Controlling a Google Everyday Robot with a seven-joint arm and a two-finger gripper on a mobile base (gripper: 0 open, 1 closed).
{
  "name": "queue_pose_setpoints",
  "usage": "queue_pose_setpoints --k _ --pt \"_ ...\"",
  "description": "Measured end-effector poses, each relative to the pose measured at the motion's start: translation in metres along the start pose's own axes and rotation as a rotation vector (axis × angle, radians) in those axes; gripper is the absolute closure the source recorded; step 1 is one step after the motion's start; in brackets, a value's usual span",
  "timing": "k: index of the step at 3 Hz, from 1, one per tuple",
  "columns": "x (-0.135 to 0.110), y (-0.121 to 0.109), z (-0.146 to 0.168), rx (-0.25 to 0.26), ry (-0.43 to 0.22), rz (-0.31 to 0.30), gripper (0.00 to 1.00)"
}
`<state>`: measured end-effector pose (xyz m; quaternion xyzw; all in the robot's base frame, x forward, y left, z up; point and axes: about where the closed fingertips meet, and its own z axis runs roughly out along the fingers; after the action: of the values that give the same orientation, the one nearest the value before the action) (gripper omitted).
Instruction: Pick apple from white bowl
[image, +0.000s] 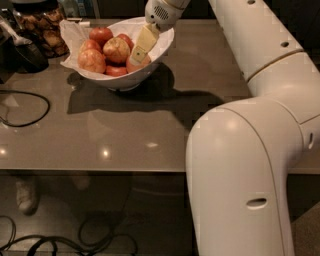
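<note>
Tabletop (125, 130), grey and smooth, up front. Farther back, big shiny white bowl (120, 82) full of fruit. Cream-tipped gripper (140, 49) low inside, near the right edge. Round red-orange apple (137, 64) right under it, maybe touching. Open or shut: cannot tell.

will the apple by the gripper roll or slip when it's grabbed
The apple looks round and smooth, so it may slip or roll against the other apples. It looks solid, likely rigid under squeeze. The gripper reaches down to it, inside the white bowl's right side.
</note>
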<state>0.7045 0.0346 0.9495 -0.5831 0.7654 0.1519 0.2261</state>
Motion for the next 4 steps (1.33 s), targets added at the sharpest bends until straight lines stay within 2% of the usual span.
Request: queue_pose_setpoints --k 1,2,4 --pt "0.001 -0.005 0.004 -0.001 0.004 0.006 0.26" --pt "0.003 -0.008 0.007 -0.003 0.005 0.013 0.23" --pt "0.005 -0.009 0.015 -0.021 0.004 0.026 0.24"
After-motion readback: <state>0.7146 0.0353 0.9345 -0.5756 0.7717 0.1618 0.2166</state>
